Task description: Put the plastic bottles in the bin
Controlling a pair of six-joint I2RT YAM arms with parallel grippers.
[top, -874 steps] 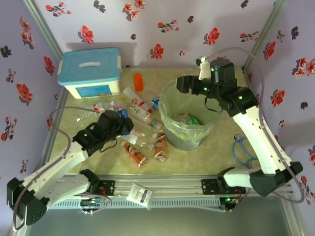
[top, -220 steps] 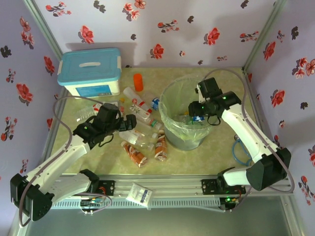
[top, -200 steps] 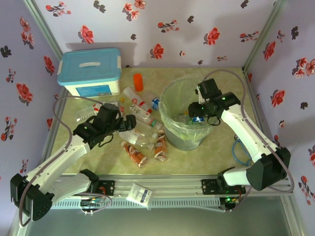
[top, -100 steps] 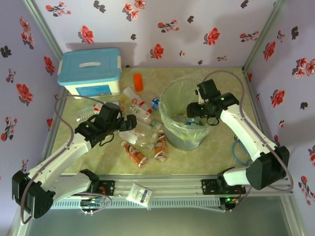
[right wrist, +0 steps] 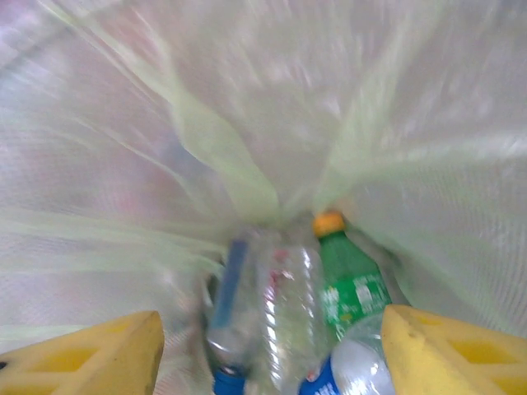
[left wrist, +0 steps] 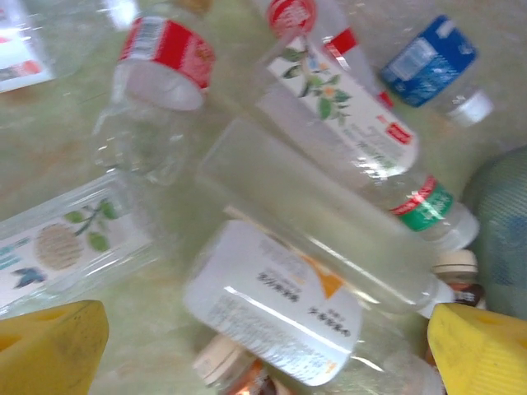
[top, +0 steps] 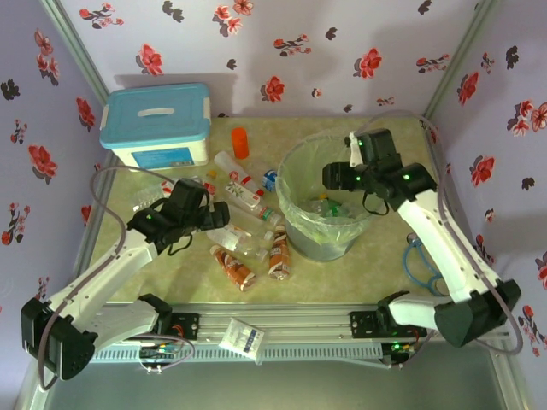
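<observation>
The right arm (top: pixel 432 218) is bending over the bin (top: pixel 318 246) at the centre, the right gripper (top: pixel 333 177) released, holding nothing above plastic bottles (right wrist: pixel 284 304) lying inside. The left arm (top: pixel 111 278) is stretching from lower left, the left gripper (top: pixel 219 213) wide open over other bottles (top: pixel 248 243) left of the bin.

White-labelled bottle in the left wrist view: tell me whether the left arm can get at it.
Probably yes. The left gripper hangs open above the pile, and the white-labelled bottle lies in plain sight between its fingers. A clear bottle lies right alongside, so a finger may nudge it.
</observation>
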